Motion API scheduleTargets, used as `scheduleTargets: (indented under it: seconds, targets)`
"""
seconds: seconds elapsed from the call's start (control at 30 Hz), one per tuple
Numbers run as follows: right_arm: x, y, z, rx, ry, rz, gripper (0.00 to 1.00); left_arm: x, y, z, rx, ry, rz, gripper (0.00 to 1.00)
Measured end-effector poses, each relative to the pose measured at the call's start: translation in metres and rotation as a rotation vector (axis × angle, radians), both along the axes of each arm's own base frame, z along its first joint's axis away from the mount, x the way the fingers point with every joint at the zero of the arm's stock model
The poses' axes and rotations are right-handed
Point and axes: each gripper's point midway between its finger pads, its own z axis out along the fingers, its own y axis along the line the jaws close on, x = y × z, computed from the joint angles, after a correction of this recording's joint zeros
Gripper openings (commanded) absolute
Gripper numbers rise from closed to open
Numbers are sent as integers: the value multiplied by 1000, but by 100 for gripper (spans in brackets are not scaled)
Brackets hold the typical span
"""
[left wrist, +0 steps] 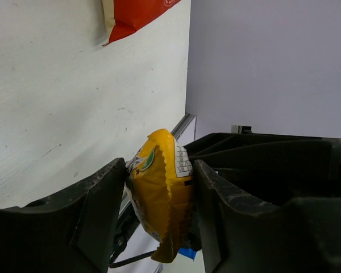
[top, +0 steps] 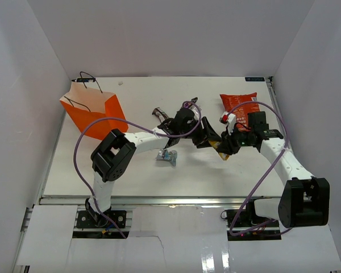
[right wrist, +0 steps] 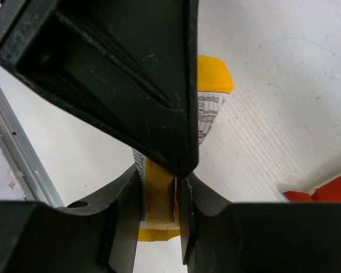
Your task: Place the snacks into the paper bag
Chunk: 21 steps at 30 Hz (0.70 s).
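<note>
1. Yellow wrapper: it is held right of centre over the worktop, with both arms on it at once.
2. Left claw is closed on the wrapper's bulging middle. Right claw is clamped on a thin edge.
3. Risk: if you pull either arm back before the other lets go, the wrapper may tear or slip free.
4. Risk: the edge hold looks slight. If you release the left first, the wrapper could drop.
5. Bag sits far left, well apart from the wrapper. I judge that a long carry gives a weak grip more chance to fail.
</note>
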Motion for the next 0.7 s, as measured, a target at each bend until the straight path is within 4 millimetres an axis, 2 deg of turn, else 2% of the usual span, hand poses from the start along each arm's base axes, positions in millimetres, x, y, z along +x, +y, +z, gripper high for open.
scheduleTargets:
  seconds: [0.07,0.1,0.17,0.23,0.27,0.3,0.4,0.5,0.6,0.67,0.7]
  targets:
    - [2,0,-1,0,8,-12,40,1,0,0,1,0,3,55]
    - [4,0,-1,2,8,-19,46,0,0,-1,2,2,3,52]
    - [6,1,-1,6,8,-29,53,-1,0,-1,5,2,0,43]
    - [7,1,-1,7,7,-34,69,-1,1,-2,9,0,-2,35]
    - [8,1,-1,7,8,-36,70,-2,1,-3,10,1,-3,32]
    - [8,1,-1,6,5,-36,76,-2,1,-5,15,0,-3,30]
    - [9,0,0,5,1,-38,82,-3,8,-14,44,5,8,24]
    - [9,0,0,1,-9,-28,84,-4,24,-27,100,16,30,22]
    - [6,0,7,0,-22,-11,84,3,52,-33,179,6,72,21]
    - [6,1,18,0,-56,5,84,13,79,-25,228,-20,117,21]
    - [7,1,25,2,-79,13,85,20,95,-15,248,-41,147,21]
